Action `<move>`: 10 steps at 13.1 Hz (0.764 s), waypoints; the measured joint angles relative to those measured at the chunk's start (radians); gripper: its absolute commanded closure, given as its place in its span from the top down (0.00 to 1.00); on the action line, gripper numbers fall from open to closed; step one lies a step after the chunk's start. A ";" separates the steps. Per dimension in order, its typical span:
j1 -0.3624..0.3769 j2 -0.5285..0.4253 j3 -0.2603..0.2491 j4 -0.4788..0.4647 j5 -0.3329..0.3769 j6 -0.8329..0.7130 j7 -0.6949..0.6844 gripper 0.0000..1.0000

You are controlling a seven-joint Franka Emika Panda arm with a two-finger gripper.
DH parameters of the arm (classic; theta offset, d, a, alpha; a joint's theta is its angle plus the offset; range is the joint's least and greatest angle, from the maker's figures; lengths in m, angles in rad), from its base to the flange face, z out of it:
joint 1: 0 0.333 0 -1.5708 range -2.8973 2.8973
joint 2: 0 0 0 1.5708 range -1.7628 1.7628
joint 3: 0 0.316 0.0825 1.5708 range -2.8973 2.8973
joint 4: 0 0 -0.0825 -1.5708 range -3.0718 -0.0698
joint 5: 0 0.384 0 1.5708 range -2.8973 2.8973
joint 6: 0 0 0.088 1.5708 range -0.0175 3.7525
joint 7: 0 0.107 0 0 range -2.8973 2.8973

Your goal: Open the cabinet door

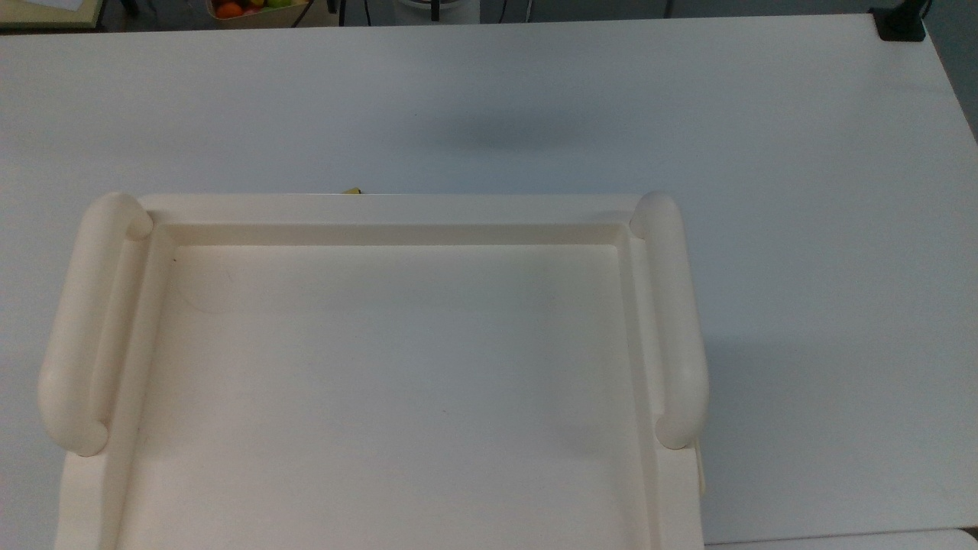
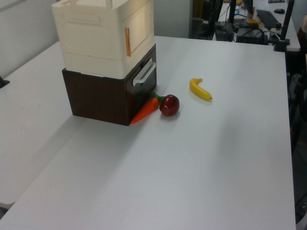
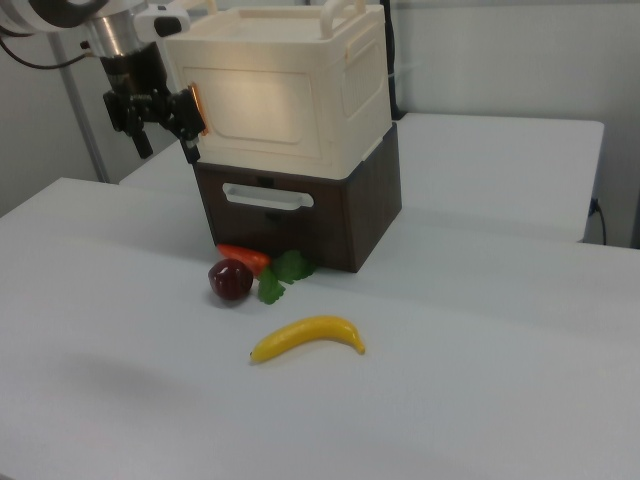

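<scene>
Cream-white plastic cabinet (image 3: pixel 290 85) sits atop a dark-brown drawer box (image 3: pixel 310 215); its flat cream door (image 3: pixel 255 105) is closed, orange edge well away from the black gripper's (image 3: pixel 160 125) spread fingers, likely meant to hook it.

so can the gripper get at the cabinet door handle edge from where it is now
Probably yes, by moving closer. The gripper hangs open well out in front of the cabinet door and its orange-edged side, with nothing between them. The apple, carrot and banana lie lower down on the table.
</scene>
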 measured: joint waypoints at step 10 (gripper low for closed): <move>0.038 0.023 0.014 -0.011 0.000 0.497 0.000 1.00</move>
